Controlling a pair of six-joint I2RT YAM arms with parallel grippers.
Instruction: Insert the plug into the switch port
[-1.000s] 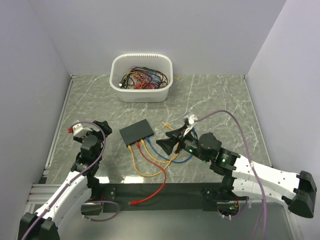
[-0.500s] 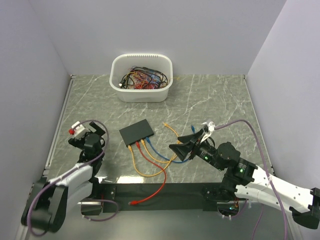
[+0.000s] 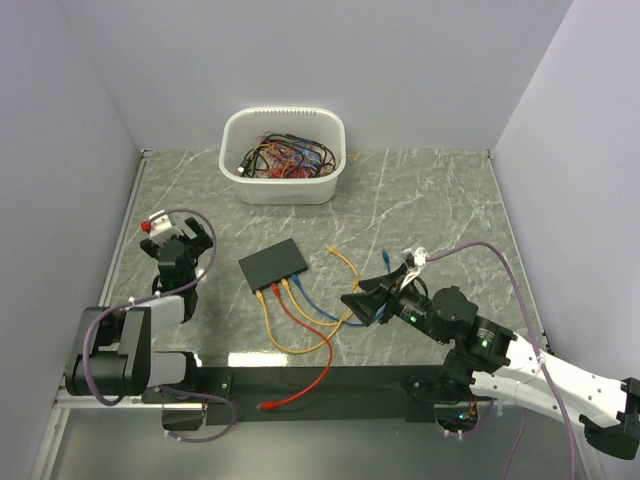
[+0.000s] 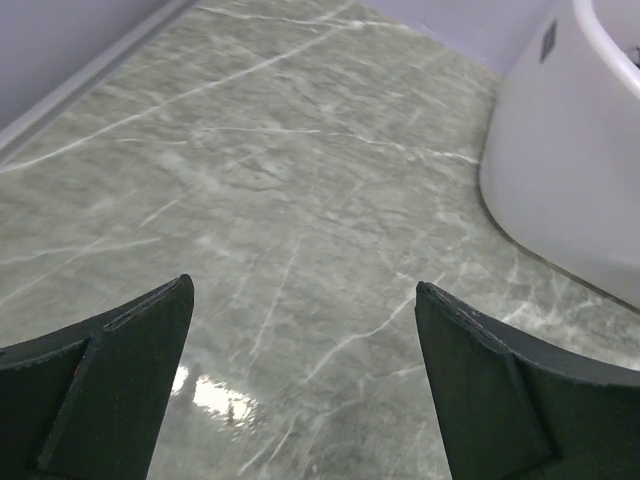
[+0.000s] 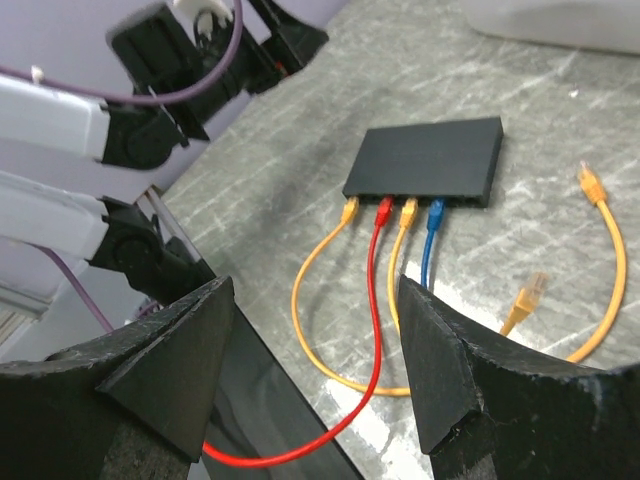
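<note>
The flat black switch box (image 3: 272, 263) lies mid-table; it also shows in the right wrist view (image 5: 428, 162). Several plugs sit in its near-edge ports (image 5: 392, 205): yellow, red, yellow, blue. Their cables (image 3: 297, 322) trail toward me. Loose orange plugs (image 5: 525, 296) lie right of the box. My right gripper (image 3: 358, 297) is open and empty, hovering right of the cables. My left gripper (image 3: 182, 240) is open and empty at the table's left, over bare marble (image 4: 300, 290).
A white tub (image 3: 283, 155) full of tangled cables stands at the back; its wall shows in the left wrist view (image 4: 570, 170). A black bar (image 3: 300, 385) runs along the near edge, with the red cable's free plug (image 3: 266, 405) on it. Walls enclose the table.
My left arm has folded back and its gripper moved toward the back of the table. My right gripper drew back to the right from the switch, then held nearly still.
</note>
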